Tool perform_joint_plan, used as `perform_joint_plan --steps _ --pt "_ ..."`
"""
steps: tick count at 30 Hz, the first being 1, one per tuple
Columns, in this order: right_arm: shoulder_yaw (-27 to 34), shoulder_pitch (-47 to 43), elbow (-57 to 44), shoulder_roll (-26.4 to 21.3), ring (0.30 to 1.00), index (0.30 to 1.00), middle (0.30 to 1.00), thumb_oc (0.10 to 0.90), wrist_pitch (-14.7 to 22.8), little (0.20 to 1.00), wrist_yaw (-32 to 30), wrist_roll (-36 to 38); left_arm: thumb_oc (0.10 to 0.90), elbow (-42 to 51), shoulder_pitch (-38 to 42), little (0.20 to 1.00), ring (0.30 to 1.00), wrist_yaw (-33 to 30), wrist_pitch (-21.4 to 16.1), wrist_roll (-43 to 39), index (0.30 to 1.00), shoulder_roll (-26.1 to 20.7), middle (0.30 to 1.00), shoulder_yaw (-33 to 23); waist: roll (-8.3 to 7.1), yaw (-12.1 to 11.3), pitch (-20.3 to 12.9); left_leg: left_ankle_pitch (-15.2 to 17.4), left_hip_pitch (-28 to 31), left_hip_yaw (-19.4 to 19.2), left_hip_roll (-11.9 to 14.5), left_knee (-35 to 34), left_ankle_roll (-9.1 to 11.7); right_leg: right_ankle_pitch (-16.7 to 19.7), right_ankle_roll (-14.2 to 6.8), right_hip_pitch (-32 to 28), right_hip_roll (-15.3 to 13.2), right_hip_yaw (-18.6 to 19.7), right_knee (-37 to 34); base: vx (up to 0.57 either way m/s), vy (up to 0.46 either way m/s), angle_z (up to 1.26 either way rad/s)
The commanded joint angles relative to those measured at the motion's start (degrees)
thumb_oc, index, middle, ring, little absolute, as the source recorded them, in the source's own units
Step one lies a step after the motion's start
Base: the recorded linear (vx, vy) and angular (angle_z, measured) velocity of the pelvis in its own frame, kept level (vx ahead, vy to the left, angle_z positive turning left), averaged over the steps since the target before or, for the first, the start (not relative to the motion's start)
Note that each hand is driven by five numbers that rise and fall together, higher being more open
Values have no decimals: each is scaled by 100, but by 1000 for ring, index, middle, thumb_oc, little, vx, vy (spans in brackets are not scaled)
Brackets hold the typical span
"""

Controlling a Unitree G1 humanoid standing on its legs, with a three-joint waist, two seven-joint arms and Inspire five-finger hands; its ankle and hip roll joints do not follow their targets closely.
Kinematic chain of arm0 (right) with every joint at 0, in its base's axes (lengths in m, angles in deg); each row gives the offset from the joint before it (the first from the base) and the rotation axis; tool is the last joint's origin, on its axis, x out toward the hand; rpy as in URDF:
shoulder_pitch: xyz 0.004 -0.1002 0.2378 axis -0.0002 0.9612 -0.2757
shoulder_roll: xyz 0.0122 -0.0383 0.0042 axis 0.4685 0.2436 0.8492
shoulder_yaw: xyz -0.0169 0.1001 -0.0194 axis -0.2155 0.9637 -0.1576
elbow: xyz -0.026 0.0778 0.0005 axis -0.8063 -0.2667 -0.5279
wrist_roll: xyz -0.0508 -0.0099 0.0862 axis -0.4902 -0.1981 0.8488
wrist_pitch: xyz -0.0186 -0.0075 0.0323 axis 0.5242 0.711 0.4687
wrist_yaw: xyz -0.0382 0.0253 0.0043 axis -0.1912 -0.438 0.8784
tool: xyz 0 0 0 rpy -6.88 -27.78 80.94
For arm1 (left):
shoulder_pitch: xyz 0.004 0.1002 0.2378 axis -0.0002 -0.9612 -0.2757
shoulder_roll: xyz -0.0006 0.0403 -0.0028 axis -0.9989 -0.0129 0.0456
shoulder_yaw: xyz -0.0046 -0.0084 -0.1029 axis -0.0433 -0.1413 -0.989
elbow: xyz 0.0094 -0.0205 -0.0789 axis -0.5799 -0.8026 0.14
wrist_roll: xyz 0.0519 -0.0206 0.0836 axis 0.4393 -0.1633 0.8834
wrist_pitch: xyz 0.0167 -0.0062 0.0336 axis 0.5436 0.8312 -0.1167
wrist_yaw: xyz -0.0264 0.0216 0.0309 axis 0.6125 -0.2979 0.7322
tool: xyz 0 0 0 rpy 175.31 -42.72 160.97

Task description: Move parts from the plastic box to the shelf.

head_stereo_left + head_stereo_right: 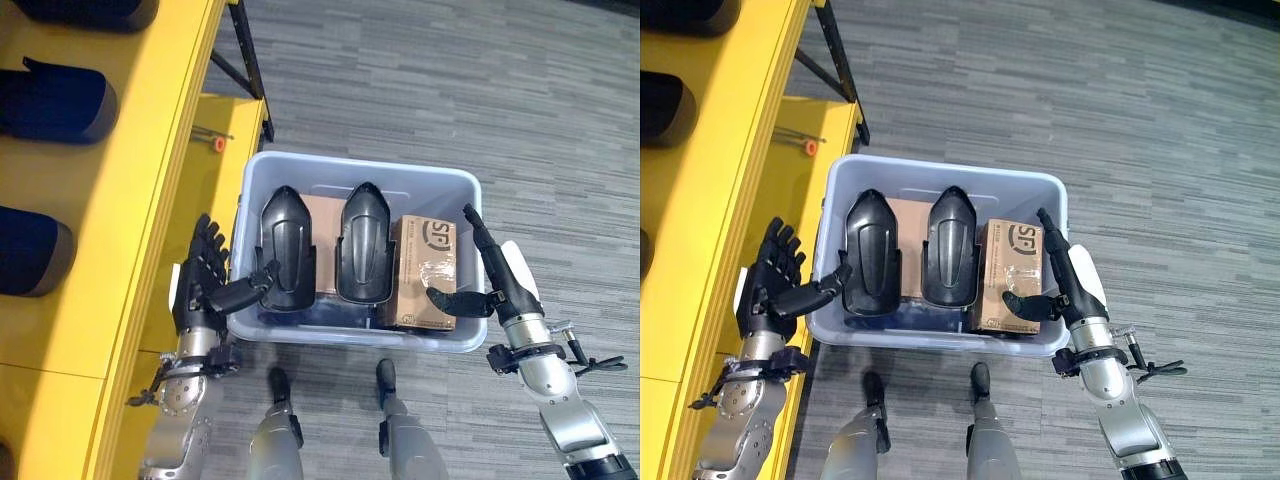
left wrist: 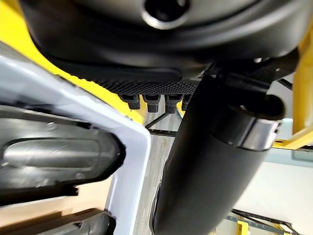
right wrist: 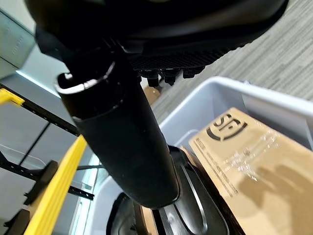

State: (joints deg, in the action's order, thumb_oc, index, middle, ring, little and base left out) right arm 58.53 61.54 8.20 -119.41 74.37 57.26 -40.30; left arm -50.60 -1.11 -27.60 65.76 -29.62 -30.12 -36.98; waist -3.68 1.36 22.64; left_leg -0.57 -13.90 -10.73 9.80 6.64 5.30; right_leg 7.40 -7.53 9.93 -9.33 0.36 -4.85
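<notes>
— Left robot hand (image 1: 202, 280) first: how does it stand?

— Fingers straight and spread, pointing up along the outside of the plastic box's (image 1: 262, 170) left wall; its thumb reaches over the rim toward the left black part (image 1: 287, 250). Whether the thumb actually touches that part I cannot tell.

— And the right robot hand (image 1: 498, 268)?

— Also spread, fingers straight above the box's right wall, thumb hooked inward over the rim toward the cardboard carton (image 1: 422, 272). Nothing is pinched on either side — both palms lie flat by the walls.

— So where are the parts?

— Both inside the box. The left black part stands against the left wall; the second black part (image 1: 363, 241) is just beside it, near the middle. They are dark, glossy, elongated shells with a raised ridge down the centre, lying lengthwise from the near wall toward the far wall. A flat brown box (image 1: 325, 232) shows between and behind them, and the carton fills the right end, touching the second part.

— Where does the box sit?

— Over the grey floor (image 1: 480, 90), its left wall close to the yellow shelf (image 1: 130, 200). On the shelf's upper levels, dark rounded parts (image 1: 50, 103) lie in a row along the far left edge.
</notes>
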Motion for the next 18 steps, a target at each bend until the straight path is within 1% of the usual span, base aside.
perform_joint_plan --steps 1,4,9,13,18 --pt "-245 -530 -50 -295 1000 1000 1000 900 219 1000 -27 -413 900 815 470 1000 1000 -138 -799 120 1000 -383 1000 -170 -55 -2 -290 -432 -591 145 207 96 102 -943 -136 -497 -381 -345 393 -32 4 0" --pt "-383 -638 34 -256 1000 1000 1000 900 221 1000 -50 -470 900 860 605 1000 1000 -198 -847 138 1000 -395 1000 -149 -57 -2 -254 -441 -609 161 203 96 103 -942 -127 -480 -379 -351 406 0 0 0" --pt "-813 -1017 324 -136 1000 1000 1000 900 171 1000 -47 -679 900 973 955 1000 1000 -360 -932 245 1000 -395 1000 -47 -56 -13 -186 -454 -635 180 201 77 110 -936 -119 -458 -372 -385 411 0 0 0" --pt "-965 -1114 429 -70 1000 1000 1000 900 142 1000 -66 -785 900 1010 1054 1000 1000 -406 -961 256 1000 -378 1000 50 -63 -16 -169 -451 -659 185 202 88 107 -924 -121 -452 -378 -411 398 -1 -1 4" --pt "-1279 -1457 692 167 1000 1000 1000 900 40 1000 -180 -920 900 1006 1244 1000 1000 -581 -976 300 1000 -300 1000 202 -38 -44 -124 -463 -678 182 198 63 105 -921 -111 -431 -380 -429 399 1 2 3"
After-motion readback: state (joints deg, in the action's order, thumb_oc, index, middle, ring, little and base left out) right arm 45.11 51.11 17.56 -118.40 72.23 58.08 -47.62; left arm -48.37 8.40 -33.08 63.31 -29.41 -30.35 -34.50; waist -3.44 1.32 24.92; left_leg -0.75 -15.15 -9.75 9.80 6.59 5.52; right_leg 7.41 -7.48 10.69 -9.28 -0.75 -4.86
